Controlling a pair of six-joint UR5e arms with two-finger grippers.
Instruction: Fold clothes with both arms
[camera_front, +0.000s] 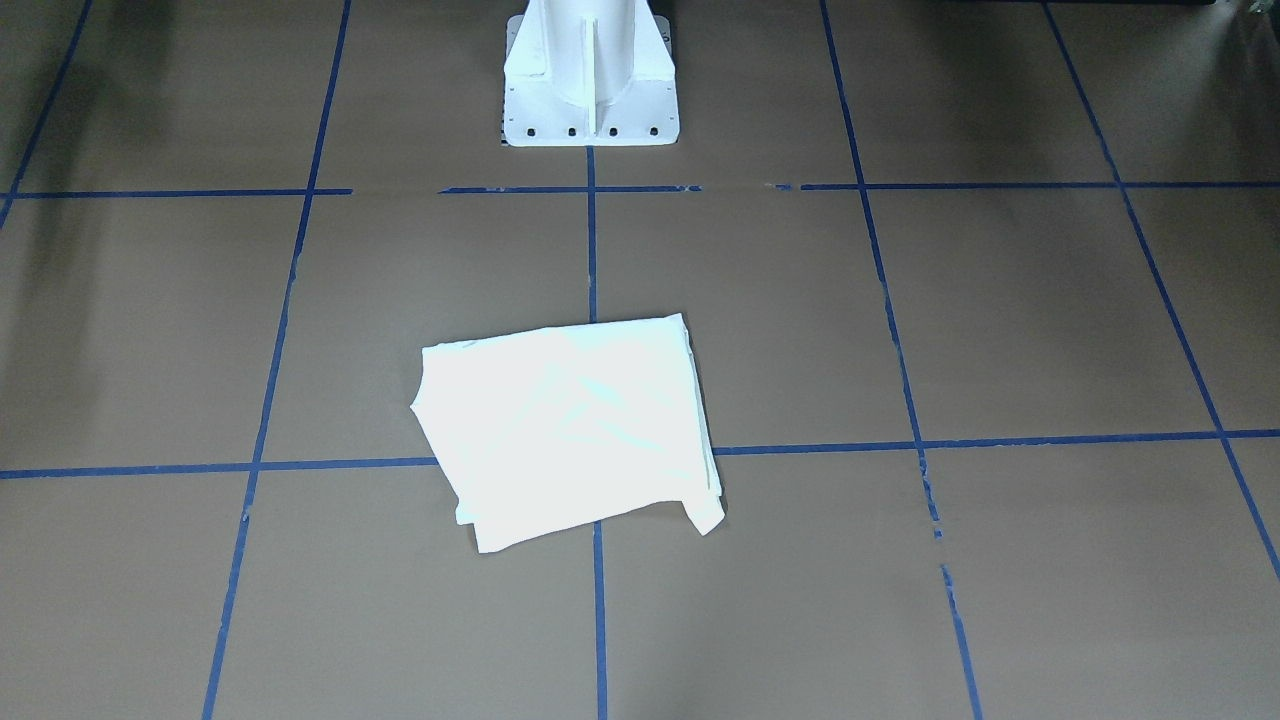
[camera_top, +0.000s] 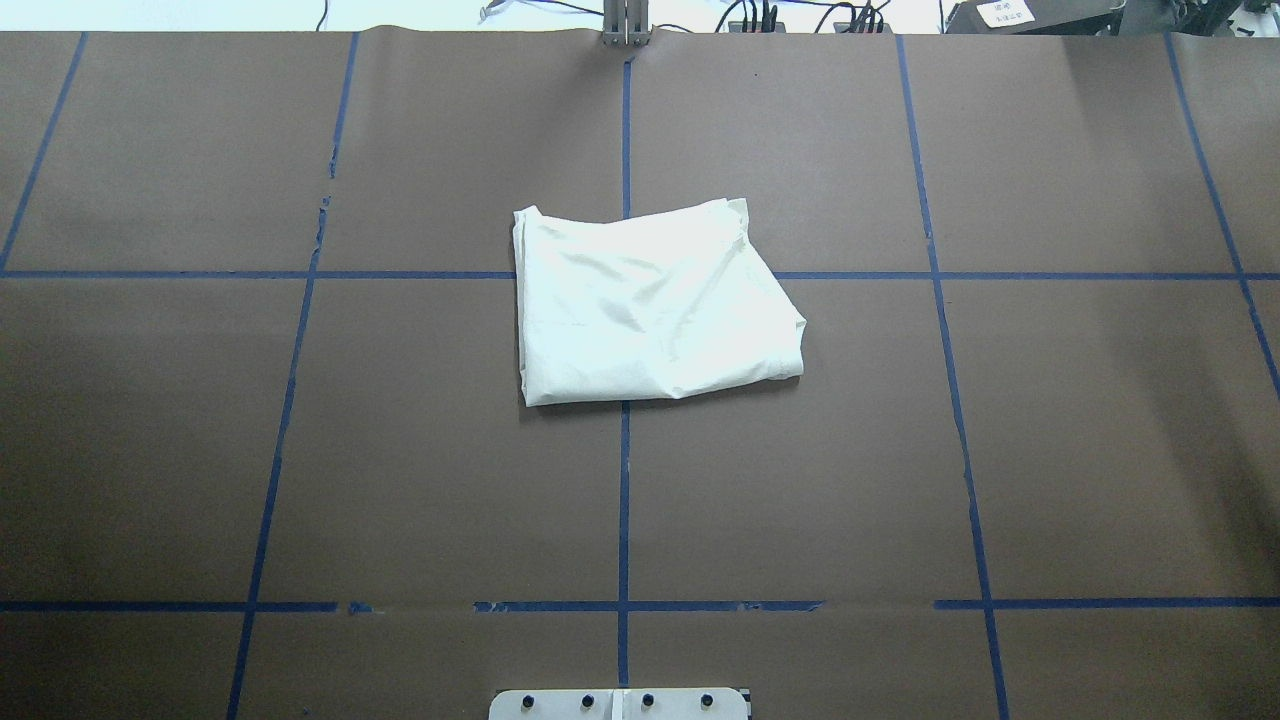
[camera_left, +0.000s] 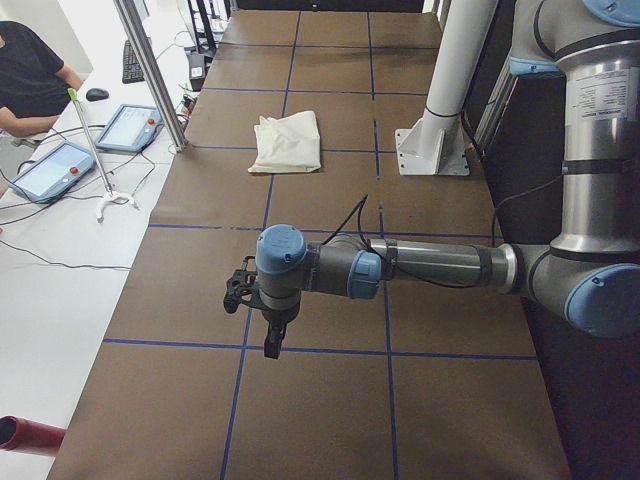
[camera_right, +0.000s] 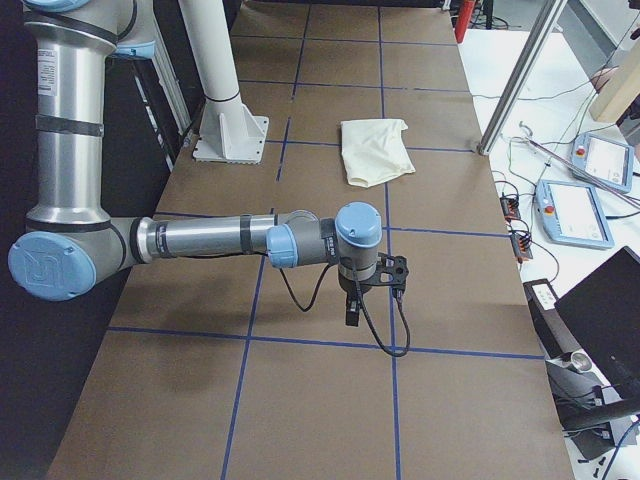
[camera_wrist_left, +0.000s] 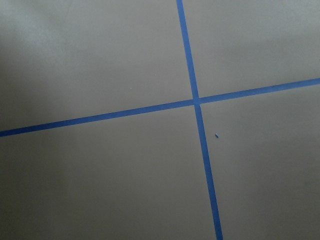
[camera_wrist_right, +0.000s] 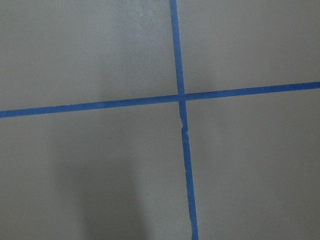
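Note:
The clothes are one cream-white shirt (camera_front: 570, 430) folded into a rough rectangle. It lies flat near the table's middle (camera_top: 650, 305) and no print shows. Both arms are pulled well away from it, towards the table's two ends. The left arm reaches out low over the table in the exterior left view, and its black left gripper (camera_left: 238, 290) is far from the shirt (camera_left: 288, 143). The right gripper (camera_right: 398, 270) hangs likewise in the exterior right view, far from the shirt (camera_right: 374, 150). I cannot tell whether either is open or shut. Both wrist views show only brown table and blue tape.
The white pedestal (camera_front: 590, 90) stands at the robot's side of the table. Blue tape lines (camera_top: 624, 480) grid the brown surface. Beside the table are a metal post (camera_left: 150, 70), control tablets (camera_left: 128, 128) with cables, and a seated person (camera_left: 28, 75).

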